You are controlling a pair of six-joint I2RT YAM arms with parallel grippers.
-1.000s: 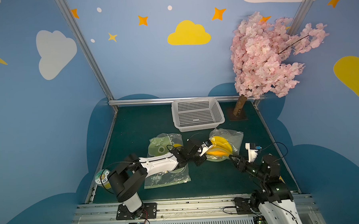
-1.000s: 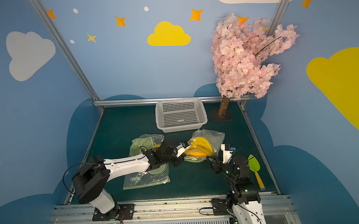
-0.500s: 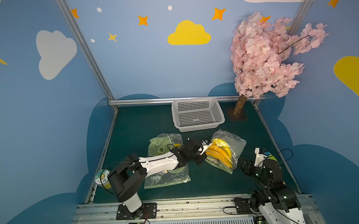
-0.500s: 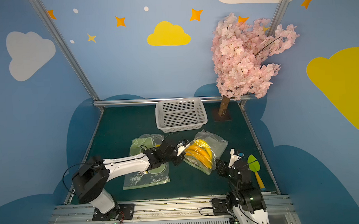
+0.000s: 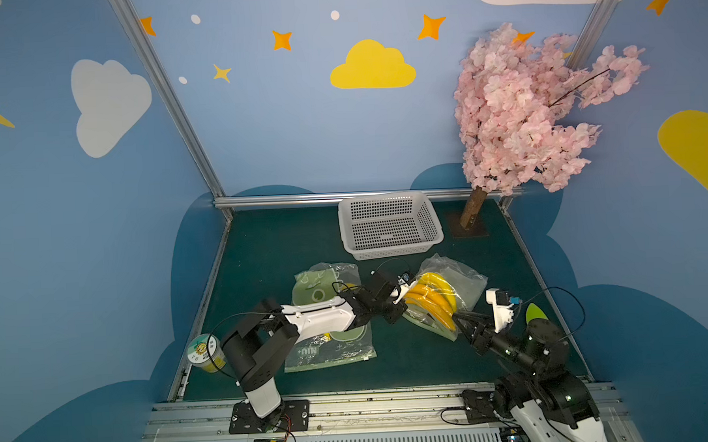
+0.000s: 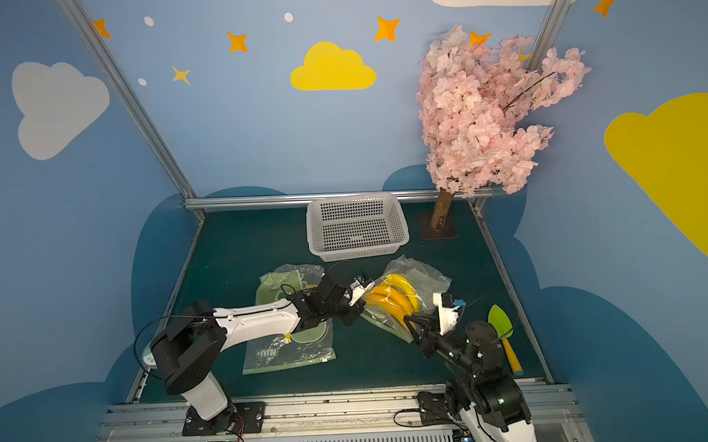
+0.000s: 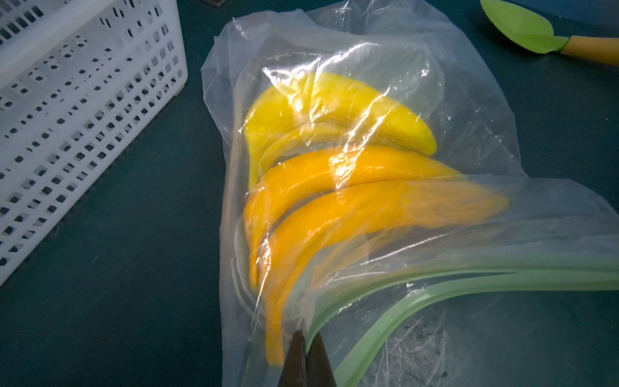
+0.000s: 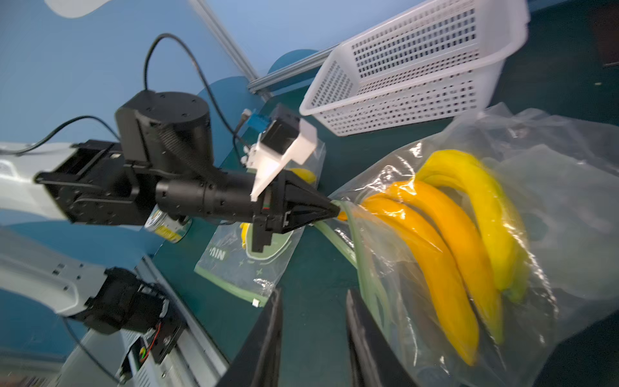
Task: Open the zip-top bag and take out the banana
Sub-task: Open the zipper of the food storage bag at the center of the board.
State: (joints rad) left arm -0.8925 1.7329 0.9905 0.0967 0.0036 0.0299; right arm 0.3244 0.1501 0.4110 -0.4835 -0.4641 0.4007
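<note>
Zip-top bag (image 5: 465, 278) — clear, crinkled plastic with a green zip strip (image 7: 469, 281) — lies centre-right in both top views, placed as it was half a second ago. Three curved bananas (image 5: 431, 298) sit inside: one yellow, two orange. Left gripper (image 5: 404, 307) pinches the strip; right gripper (image 5: 458, 321), jaws apart, has returned to the bag's lower edge.

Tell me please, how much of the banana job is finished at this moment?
Done: the left end effector is shut on the green zip strip of the clear plastic bag, and the strip looks partly parted. In hand: the open right end effector sits at the bag's mouth, gripping nothing. Left: the yellow and orange bananas are all inside.
</note>
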